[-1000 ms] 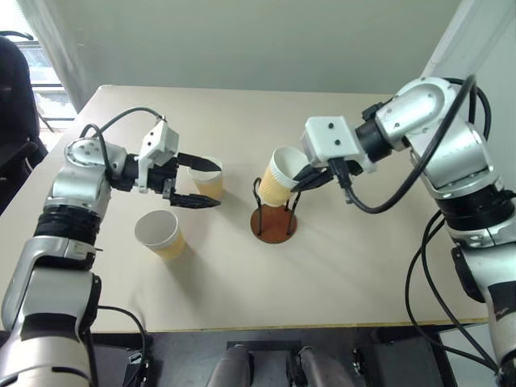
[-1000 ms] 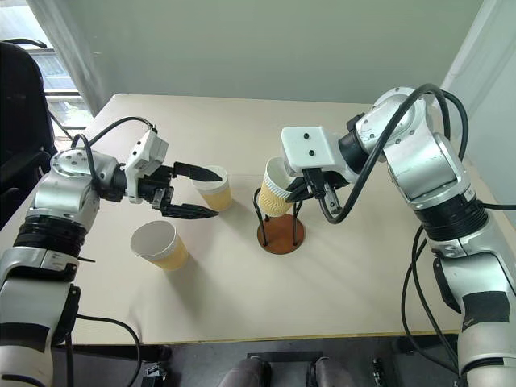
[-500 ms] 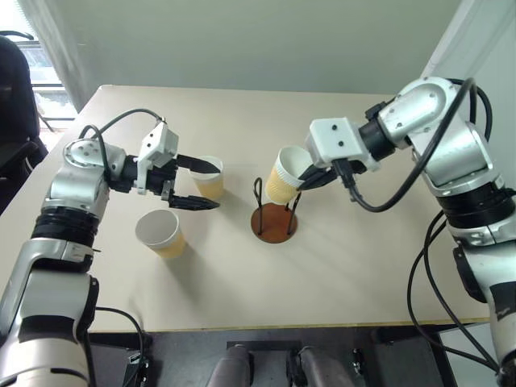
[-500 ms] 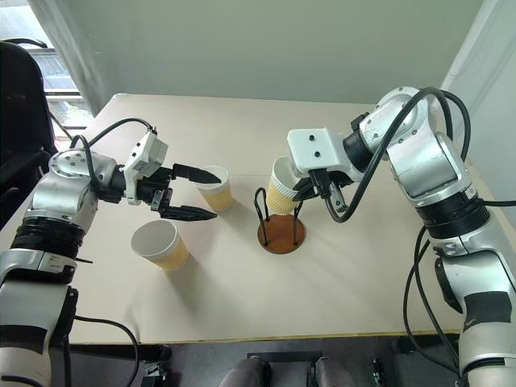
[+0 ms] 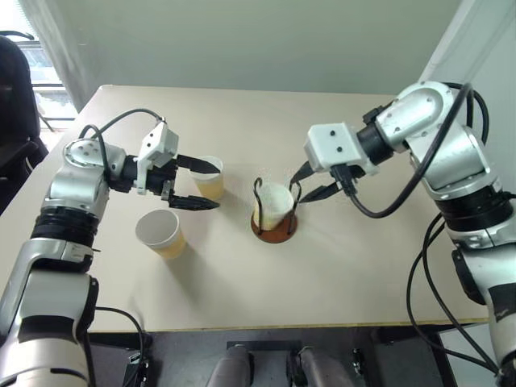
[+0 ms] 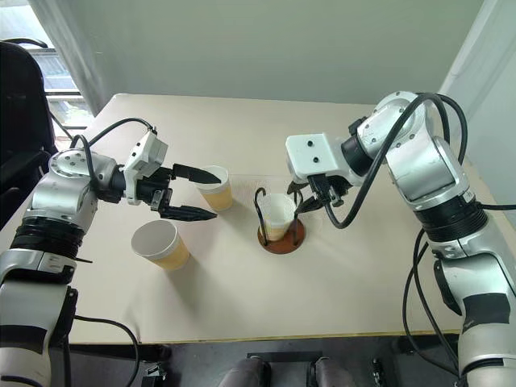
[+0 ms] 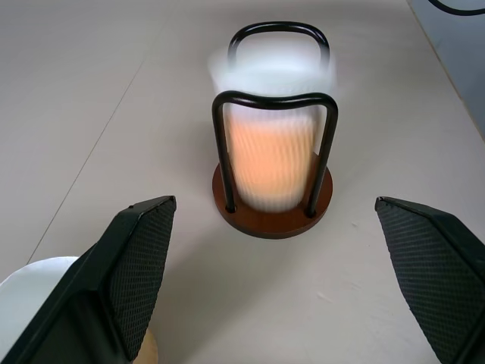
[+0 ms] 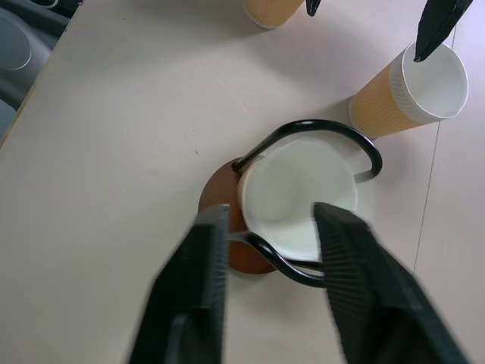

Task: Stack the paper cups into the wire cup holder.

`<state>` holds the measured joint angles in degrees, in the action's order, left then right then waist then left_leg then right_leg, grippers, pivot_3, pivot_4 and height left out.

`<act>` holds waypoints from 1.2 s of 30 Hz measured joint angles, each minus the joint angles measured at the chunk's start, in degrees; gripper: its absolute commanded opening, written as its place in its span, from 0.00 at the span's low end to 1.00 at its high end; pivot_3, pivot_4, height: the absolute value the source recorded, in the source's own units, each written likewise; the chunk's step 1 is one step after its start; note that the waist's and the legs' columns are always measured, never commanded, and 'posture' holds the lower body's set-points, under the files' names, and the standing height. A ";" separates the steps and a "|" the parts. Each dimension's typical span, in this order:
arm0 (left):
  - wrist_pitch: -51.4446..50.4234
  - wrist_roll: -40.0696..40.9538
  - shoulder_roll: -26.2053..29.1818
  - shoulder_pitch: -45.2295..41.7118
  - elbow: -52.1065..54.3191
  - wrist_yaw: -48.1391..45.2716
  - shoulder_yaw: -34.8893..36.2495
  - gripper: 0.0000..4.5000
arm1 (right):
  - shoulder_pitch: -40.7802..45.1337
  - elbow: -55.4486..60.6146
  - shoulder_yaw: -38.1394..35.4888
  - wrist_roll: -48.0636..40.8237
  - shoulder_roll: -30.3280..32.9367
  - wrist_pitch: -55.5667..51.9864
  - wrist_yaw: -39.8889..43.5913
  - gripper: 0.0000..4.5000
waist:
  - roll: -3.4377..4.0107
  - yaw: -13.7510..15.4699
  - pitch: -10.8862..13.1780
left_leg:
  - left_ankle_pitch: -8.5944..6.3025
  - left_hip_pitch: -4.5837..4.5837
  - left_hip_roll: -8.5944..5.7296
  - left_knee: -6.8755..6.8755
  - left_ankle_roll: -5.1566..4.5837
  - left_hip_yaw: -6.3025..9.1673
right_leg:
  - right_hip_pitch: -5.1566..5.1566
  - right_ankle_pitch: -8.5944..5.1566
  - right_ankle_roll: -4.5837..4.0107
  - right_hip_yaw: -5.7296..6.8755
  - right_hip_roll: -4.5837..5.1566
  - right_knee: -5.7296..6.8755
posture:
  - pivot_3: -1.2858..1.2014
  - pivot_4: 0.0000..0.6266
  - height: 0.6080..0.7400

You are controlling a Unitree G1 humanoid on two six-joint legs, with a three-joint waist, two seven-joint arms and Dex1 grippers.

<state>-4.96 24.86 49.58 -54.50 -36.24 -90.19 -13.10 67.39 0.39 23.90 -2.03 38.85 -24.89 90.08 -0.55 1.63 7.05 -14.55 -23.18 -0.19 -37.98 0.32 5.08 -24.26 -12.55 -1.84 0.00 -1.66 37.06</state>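
A tan paper cup (image 5: 272, 205) stands upright inside the wire cup holder (image 5: 275, 233), between its black loops, and looks blurred. My right gripper (image 5: 314, 182) hovers just above it, open, with a finger on either side of the rim and nothing held. A second cup (image 5: 210, 181) stands left of the holder. My left gripper (image 5: 218, 186) is open there, its far finger over that cup's rim and its near finger in front of the cup. A third cup (image 5: 161, 234) stands nearer the front, free of both grippers.
The beige table (image 5: 363, 274) carries everything, and its front edge runs well below the cups. A black chair (image 5: 12, 89) stands past the table's left corner by the window.
My right gripper opened and let go of the tilted cup, which dropped upright into the holder. The left arm has stayed still.
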 measured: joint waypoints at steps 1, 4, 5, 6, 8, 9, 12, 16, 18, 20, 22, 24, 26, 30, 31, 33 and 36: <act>-0.07 0.00 0.00 0.03 0.02 0.00 0.06 1.00 | 0.00 0.01 0.00 -0.01 -0.10 -0.16 -0.09 0.67 | 0.00 -0.01 0.00 | 0.00 0.00 0.00 0.00 0.00 0.00 | 0.00 0.00 0.00 0.00 0.00 0.00 | 0.52 0.24 1.00; -0.25 -0.03 0.00 0.04 0.06 -0.02 0.19 1.00 | 0.01 -0.03 -0.05 -0.26 -1.09 -1.18 -1.20 0.74 | 0.00 -0.04 0.00 | 0.00 0.01 0.00 0.01 0.00 0.01 | 0.00 0.00 0.00 0.00 0.00 0.01 | 0.52 0.24 1.00; -0.37 -0.04 -0.01 0.04 0.07 -0.03 0.38 1.00 | 0.02 -0.13 -0.19 -0.62 -1.85 -1.79 -1.92 0.74 | 0.00 -0.06 0.00 | 0.00 0.01 0.00 0.01 0.01 0.01 | 0.00 0.00 0.00 0.00 0.00 0.01 | 0.52 0.24 1.00; -0.49 -0.11 -0.05 0.03 0.08 -0.04 0.79 1.00 | 0.03 -0.26 -0.53 -1.06 -2.77 -2.51 -2.93 0.74 | 0.00 -0.08 0.00 | 0.00 0.01 0.00 0.01 0.01 0.00 | -0.02 0.00 0.00 0.00 0.00 0.02 | 0.52 0.24 1.00; -0.73 -0.38 -0.22 0.02 0.08 -0.04 1.57 1.00 | 0.12 -0.81 -1.66 -1.98 -4.09 -3.99 -5.02 0.74 | 0.00 -0.10 0.00 | 0.00 0.01 0.00 0.00 0.01 0.00 | -0.02 0.00 0.00 0.00 0.00 0.02 | 0.52 0.24 1.00; -1.20 -0.54 -0.40 -0.01 0.07 -0.04 2.03 1.00 | 0.28 -1.40 -2.84 -2.89 -4.76 -5.26 -6.29 0.74 | 0.01 -0.09 0.00 | 0.01 0.00 0.00 0.00 0.01 0.00 | -0.02 0.00 0.00 0.00 0.00 0.01 | 0.52 0.24 1.00; -2.76 -1.86 -0.48 -0.37 0.02 -0.02 2.95 1.00 | 0.85 -2.91 -8.05 -7.29 -5.59 -10.78 -9.16 0.74 | 0.00 0.15 0.00 | 0.00 -0.04 -0.01 -0.01 0.00 0.01 | -0.02 0.00 0.00 0.00 0.00 -0.03 | 0.52 0.24 1.00; -3.59 -3.56 -0.14 -0.84 -0.04 -0.01 3.92 1.00 | 0.76 -5.56 -12.72 -10.44 -4.56 -14.74 -11.64 0.74 | 0.00 0.15 0.00 | 0.00 -0.05 -0.02 0.00 0.00 0.01 | -0.02 0.00 0.00 0.00 0.00 -0.06 | 0.52 0.24 1.00; -3.04 -5.03 -0.02 -0.88 -0.07 0.16 3.95 1.00 | -0.04 -5.72 -14.28 -11.69 -3.70 -15.62 -12.78 0.74 | 0.00 0.13 0.00 | 0.00 -0.05 -0.02 0.04 0.03 0.03 | -0.04 0.00 0.00 0.00 0.00 -0.05 | 0.52 0.24 1.00; -2.09 -6.63 0.29 -0.92 -0.26 0.33 4.00 1.00 | -2.06 -5.46 -15.08 -12.64 -2.40 -16.30 -13.41 0.74 | 0.00 0.13 0.00 | 0.00 -0.04 -0.02 0.05 0.04 0.02 | -0.03 0.00 0.00 0.00 0.00 -0.05 | 0.52 0.24 1.00; 0.34 -8.56 1.08 -0.98 -0.91 0.51 4.01 1.00 | -4.08 -5.34 -15.81 -13.71 -2.03 -16.90 -13.98 0.74 | 0.01 0.09 0.00 | 0.00 -0.04 -0.02 0.04 0.04 0.02 | -0.04 0.00 0.01 0.00 0.00 -0.05 | 0.52 0.24 1.00; 3.54 -10.84 1.29 -1.44 -1.65 0.56 3.99 1.00 | -4.99 -5.30 -16.29 -14.54 -2.13 -16.69 -15.06 0.74 | 0.06 0.07 0.03 | 0.01 -0.04 -0.02 0.02 0.04 0.02 | -0.04 0.02 0.02 0.00 0.00 -0.03 | 0.52 0.24 1.00; 7.00 -13.17 1.29 -2.12 -2.79 0.56 3.85 1.00 | -5.35 -5.15 -17.23 -15.57 -2.36 -15.44 -15.68 0.74 | 0.06 0.01 0.04 | 0.01 -0.02 -0.02 0.03 0.04 0.04 | -0.04 0.02 0.03 0.00 0.00 -0.01 | 0.52 0.24 1.00; 13.81 -17.06 0.64 -5.93 -8.36 1.13 3.74 1.00 | -7.30 -4.44 -20.28 -19.17 -2.57 -13.05 -15.56 0.74 | 0.06 0.03 0.04 | 0.00 -0.04 -0.02 0.00 0.00 0.05 | -0.04 0.03 0.05 0.00 0.00 -0.02 | 0.52 0.24 1.00; 14.74 -17.78 0.23 -7.41 -10.05 1.48 3.74 1.00 | -7.66 -4.42 -20.49 -19.71 -2.42 -12.92 -15.39 0.74 | 0.06 0.12 0.04 | -0.02 -0.06 -0.02 -0.01 -0.02 0.05 | -0.04 0.05 0.08 0.00 0.00 -0.04 | 0.52 0.24 1.00; 16.27 -18.77 -0.98 -10.41 -12.93 2.10 3.82 1.00 | -8.02 -4.37 -20.50 -20.75 -2.03 -12.91 -14.76 0.74 | 0.07 0.30 0.04 | -0.05 -0.12 -0.02 -0.04 -0.09 0.05 | -0.04 0.08 0.12 0.00 0.00 -0.08 | 0.52 0.24 1.00; 20.22 -22.21 -2.96 -14.77 -17.39 3.62 3.24 1.00 | -8.06 -4.33 -20.47 -21.30 -1.22 -12.93 -14.52 0.74 | 0.08 0.32 0.05 | -0.10 -0.18 -0.03 -0.11 -0.17 0.04 | -0.04 0.11 0.17 -0.01 0.00 -0.13 | 0.52 0.24 1.00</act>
<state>15.26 2.66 46.62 -69.28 -53.63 -86.57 -9.86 59.33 -3.94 3.44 -23.34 37.63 -37.82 75.55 -0.47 1.96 7.10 -14.65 -23.36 -0.22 -38.09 0.15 5.12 -24.30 -12.44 -1.67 0.00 -1.66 36.93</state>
